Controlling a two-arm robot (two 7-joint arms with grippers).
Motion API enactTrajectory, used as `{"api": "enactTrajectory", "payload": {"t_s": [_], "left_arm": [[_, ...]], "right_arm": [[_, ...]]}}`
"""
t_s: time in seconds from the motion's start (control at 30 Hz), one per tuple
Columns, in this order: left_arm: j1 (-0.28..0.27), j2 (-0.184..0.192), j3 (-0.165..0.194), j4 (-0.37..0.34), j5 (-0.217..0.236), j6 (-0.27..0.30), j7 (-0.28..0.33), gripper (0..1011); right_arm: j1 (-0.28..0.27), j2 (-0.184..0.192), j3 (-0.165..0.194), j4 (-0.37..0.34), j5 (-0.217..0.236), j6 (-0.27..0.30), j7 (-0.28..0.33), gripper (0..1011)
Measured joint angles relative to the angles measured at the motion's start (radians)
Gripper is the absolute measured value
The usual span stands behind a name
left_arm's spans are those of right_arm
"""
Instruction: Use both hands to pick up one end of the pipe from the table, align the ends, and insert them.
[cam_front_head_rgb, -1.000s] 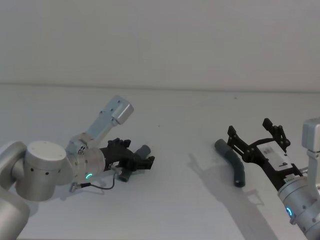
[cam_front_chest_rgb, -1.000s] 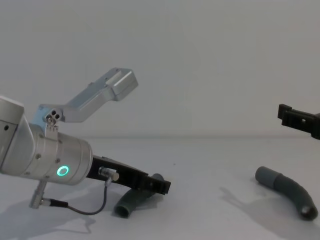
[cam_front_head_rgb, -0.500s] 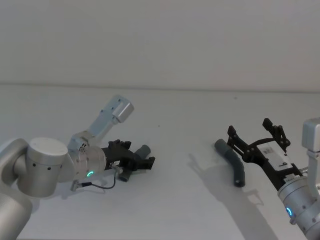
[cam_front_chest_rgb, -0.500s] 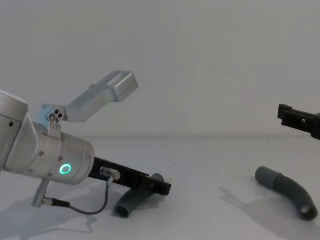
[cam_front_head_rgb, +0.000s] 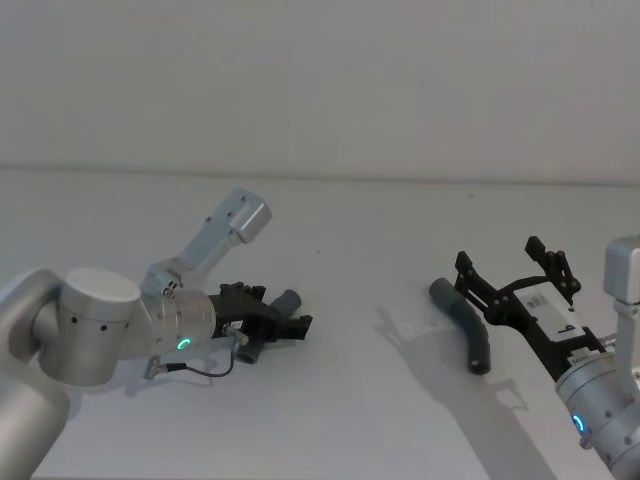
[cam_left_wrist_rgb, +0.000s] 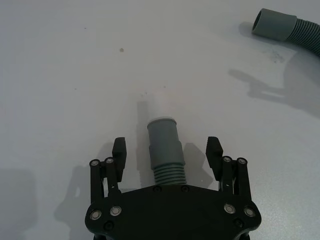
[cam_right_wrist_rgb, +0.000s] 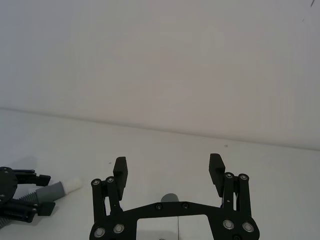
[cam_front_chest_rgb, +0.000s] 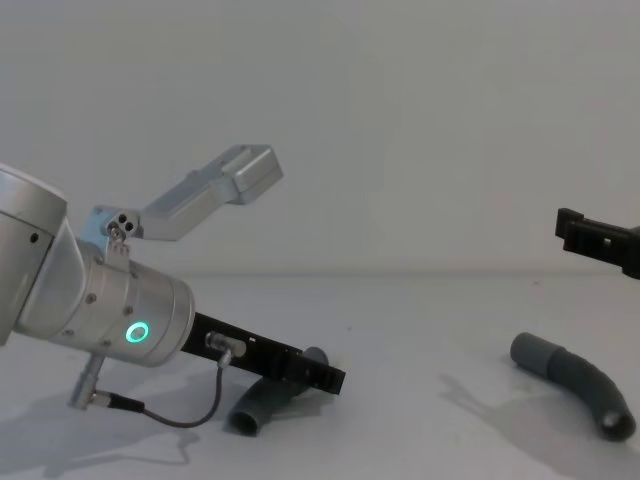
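Here, my left pincer (cam_left_wrist_rgb: 167, 150) sits low over the counter (cam_front_head_rgb: 360, 420) with its fingers (cam_left_wrist_rgb: 119, 152) spread wide, one on each side of a short ribbed hose piece (cam_left_wrist_rgb: 164, 145) that lies flat there. In the left wrist view the hose's smooth grey cuff (cam_left_wrist_rgb: 162, 135) points away from my palm. There is a gap between it and each fingertip, so nothing is gripped. From the right wrist view that cuff is grey to its end, with a bright patch on the counter beyond it. Behind this pincer a green ring (cam_front_chest_rgb: 137, 332) glows on my silver wrist (cam_front_chest_rgb: 100, 300).

My right pincer (cam_front_head_rgb: 500, 256) is spread open too and holds nothing. It hangs in the air above the right part of the counter. The second hose piece (cam_front_head_rgb: 465, 320) lies curved on the counter below it and just to its left, well apart from the first. Its plain grey cuff (cam_front_chest_rgb: 530, 352) is the end nearer my left pincer.
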Motion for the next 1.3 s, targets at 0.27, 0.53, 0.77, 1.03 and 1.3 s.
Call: {"api": "enactTrajectory", "payload": {"t_s": [0.27,0.53,0.77,1.03,1.3], "left_arm": [[-0.006,-0.002,0.003,0.005,-0.002,0.012,-0.002,799],[-0.009,-0.003,0.004,0.007,-0.004,0.018,-0.003,575],[-0.011,-0.003,0.005,0.008,-0.004,0.021,-0.004,365],[-0.011,-0.004,0.006,0.009,-0.005,0.023,-0.004,360],[-0.012,-0.004,0.006,0.009,-0.005,0.024,-0.004,360]], "right_arm": [[0.0,0.0,0.0,0.0,0.0,0.0,0.0,1001],[0.0,0.0,0.0,0.0,0.0,0.0,0.0,1001],[0.0,0.0,0.0,0.0,0.0,0.0,0.0,1001],[0.001,0.0,0.0,0.0,0.0,0.0,0.001,1001],[0.024,0.026,-0.002,-0.003,-0.01,0.03,0.031,1001]]}}
